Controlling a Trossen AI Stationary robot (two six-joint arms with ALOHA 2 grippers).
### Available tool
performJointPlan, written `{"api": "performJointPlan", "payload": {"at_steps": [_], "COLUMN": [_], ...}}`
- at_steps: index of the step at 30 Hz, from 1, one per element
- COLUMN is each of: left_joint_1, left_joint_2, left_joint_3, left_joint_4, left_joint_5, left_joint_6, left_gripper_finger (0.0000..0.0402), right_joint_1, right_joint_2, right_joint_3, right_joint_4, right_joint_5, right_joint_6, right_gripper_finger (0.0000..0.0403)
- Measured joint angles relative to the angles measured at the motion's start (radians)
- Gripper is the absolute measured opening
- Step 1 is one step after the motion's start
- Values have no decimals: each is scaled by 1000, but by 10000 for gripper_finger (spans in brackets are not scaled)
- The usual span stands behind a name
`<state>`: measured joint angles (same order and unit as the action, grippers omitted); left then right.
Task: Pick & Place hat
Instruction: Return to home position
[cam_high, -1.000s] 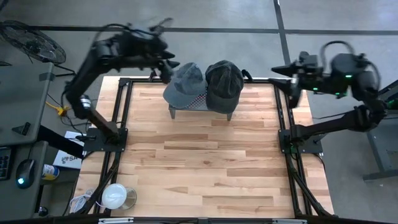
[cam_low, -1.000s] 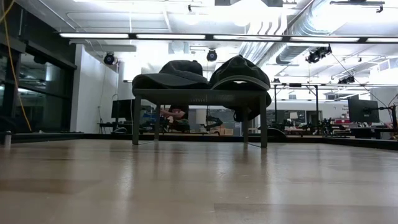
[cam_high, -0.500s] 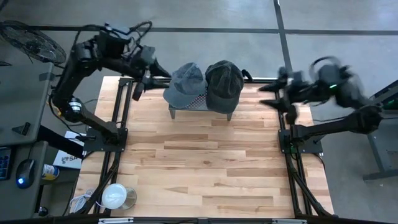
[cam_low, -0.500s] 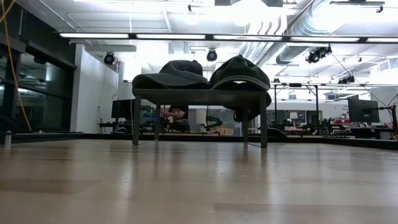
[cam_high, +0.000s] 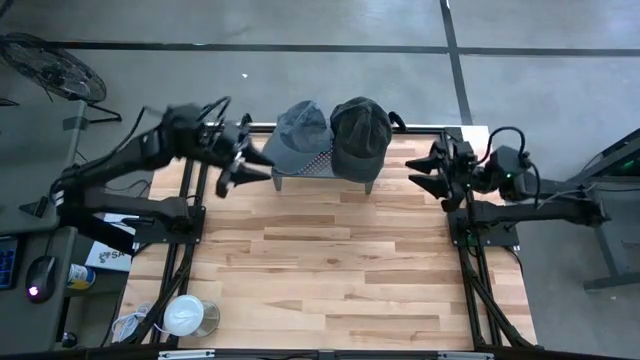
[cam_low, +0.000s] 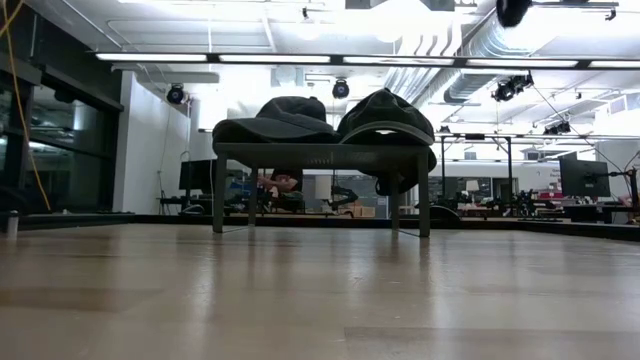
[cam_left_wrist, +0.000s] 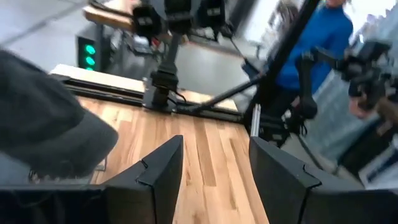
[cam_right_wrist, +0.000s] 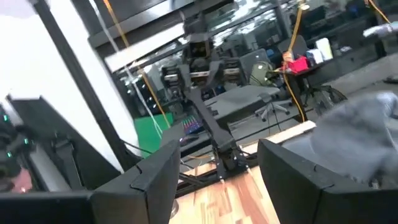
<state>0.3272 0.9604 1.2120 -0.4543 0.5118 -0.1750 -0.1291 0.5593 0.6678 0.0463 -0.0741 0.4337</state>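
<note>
Two hats rest side by side, crowns up, on a small grey stand (cam_high: 322, 170) at the table's far middle: a blue-grey hat (cam_high: 298, 132) on the left and a dark hat (cam_high: 360, 132) on the right. In the low view both the blue-grey hat (cam_low: 275, 118) and the dark hat (cam_low: 385, 118) sit on the stand's top (cam_low: 320, 155). My left gripper (cam_high: 258, 168) hovers open just left of the stand, pointing nearly level at it, and its wrist view shows the blue-grey hat (cam_left_wrist: 43, 118) close by. My right gripper (cam_high: 416, 168) hovers open right of the stand, facing the dark hat (cam_right_wrist: 360, 130).
Black frame rails run along the left side (cam_high: 195, 200) and the right side (cam_high: 460, 220) of the table. A white round container (cam_high: 185, 315) sits in the near left corner. Bare wooden tabletop (cam_high: 320, 260) stretches from the stand to the near edge. A person in blue (cam_left_wrist: 323, 37) stands beyond the table.
Both arms have dropped and drawn in over their own table sides. My left gripper has come down from beside the blue-grey hat toward the near left and tipped to nearly level. My right gripper has sunk toward the near edge and tipped level. Both hats have stayed put.
</note>
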Motion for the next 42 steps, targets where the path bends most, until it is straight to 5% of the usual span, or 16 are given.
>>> {"api": "performJointPlan", "payload": {"at_steps": [9,19,30,42], "left_joint_1": [-124,-192,-190,-190], "left_joint_2": [-440,-764,-868,-867], "left_joint_3": [-498,-793,-965,-1023], "left_joint_4": [236,244,264,274], "left_joint_5": [-286,-461,-502,-547], "left_joint_6": [-221,-349,-436,-330], "left_gripper_finger": [181,181,181,181], "right_joint_1": [1,1,1,-17], "right_joint_2": [-37,-42,-43,-59], "right_joint_3": [-232,-432,-638,-652], "right_joint_4": [120,239,495,429], "right_joint_5": [31,44,42,-64], "right_joint_6": [74,133,188,87], "right_gripper_finger": [208,208,208,208]}}
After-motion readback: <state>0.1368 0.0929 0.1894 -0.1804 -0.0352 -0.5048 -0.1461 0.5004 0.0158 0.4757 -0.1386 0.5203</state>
